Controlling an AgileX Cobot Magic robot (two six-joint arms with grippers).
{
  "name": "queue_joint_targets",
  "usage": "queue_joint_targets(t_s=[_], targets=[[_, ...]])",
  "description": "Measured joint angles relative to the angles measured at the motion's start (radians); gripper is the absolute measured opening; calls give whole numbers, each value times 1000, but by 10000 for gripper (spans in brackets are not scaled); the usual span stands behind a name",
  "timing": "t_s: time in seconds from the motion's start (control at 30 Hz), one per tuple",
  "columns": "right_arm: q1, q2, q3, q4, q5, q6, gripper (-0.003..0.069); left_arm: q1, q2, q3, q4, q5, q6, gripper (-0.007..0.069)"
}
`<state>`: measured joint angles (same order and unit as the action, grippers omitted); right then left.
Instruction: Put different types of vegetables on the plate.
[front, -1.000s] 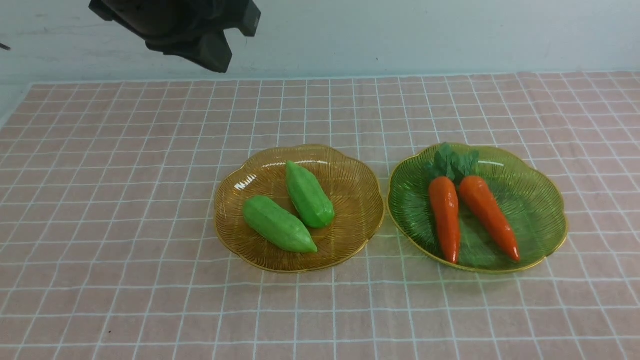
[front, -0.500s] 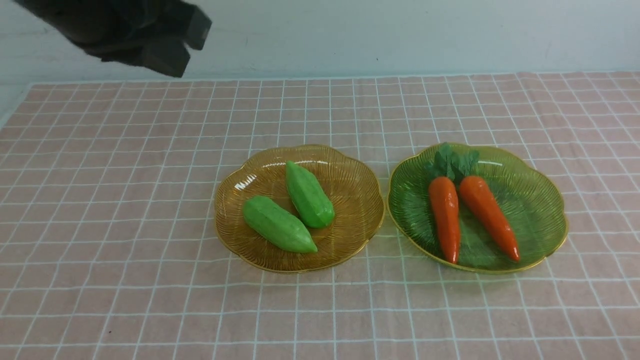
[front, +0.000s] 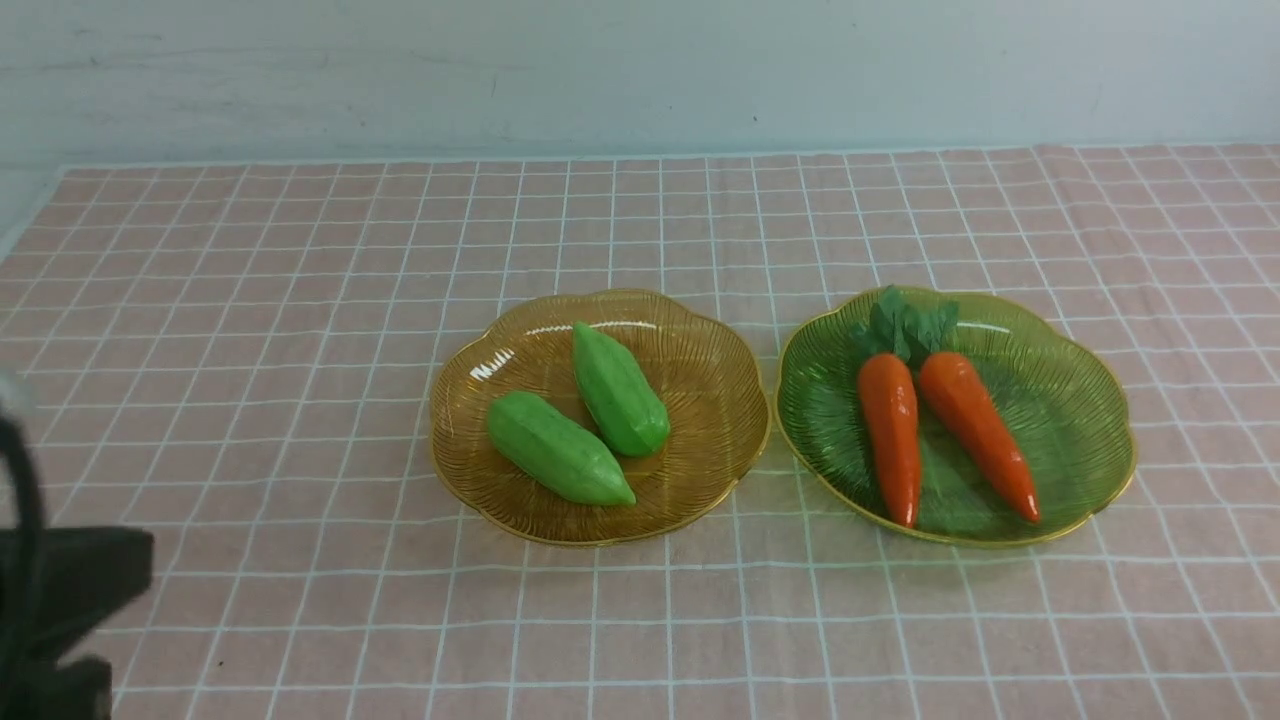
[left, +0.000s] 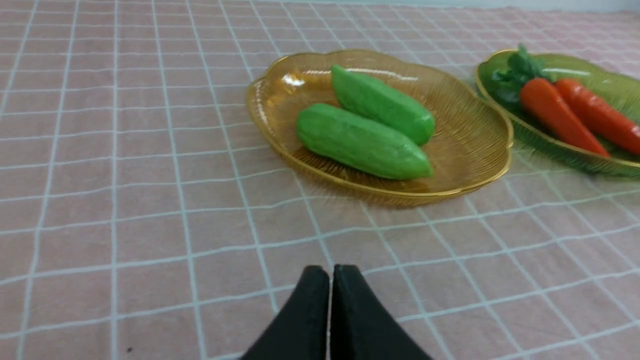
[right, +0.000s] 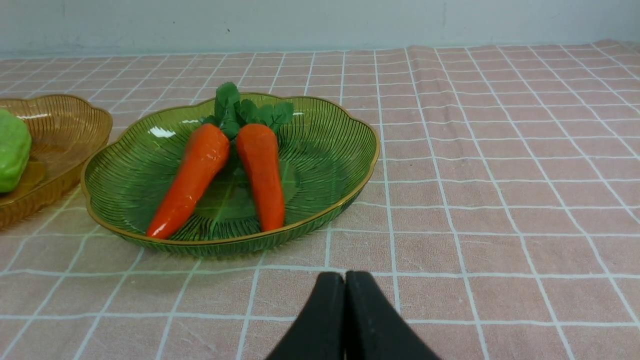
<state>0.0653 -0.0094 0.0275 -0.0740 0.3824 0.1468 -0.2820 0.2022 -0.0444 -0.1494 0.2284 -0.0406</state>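
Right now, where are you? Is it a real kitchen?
Probably not: it looks like a practice table. A pink checked tablecloth lies before a bare pale wall, and the carrots and green gourds on the two glass plates look like glossy toys.

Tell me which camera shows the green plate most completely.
The front view: the whole green plate shows from above, with both carrots on it. The right wrist view shows it whole but low and foreshortened; the left wrist view cuts it off at the frame edge.
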Motion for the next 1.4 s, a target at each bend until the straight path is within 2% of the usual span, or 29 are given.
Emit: queue_joint_targets(t_s=[0.2, 0.4, 0.57, 1.4], targets=[[0, 0, 0, 0, 0, -9, -15, 154, -74, 72, 23, -1, 2, -3], [0, 0, 0, 0, 0, -10, -15, 237, -197, 72, 62, 82, 3, -3], [0, 0, 0, 0, 1, -10, -15, 252, -214, 73, 76, 148, 5, -3], [0, 0, 0, 0, 1, -10, -15, 252, -215, 73, 77, 150, 5, -3]])
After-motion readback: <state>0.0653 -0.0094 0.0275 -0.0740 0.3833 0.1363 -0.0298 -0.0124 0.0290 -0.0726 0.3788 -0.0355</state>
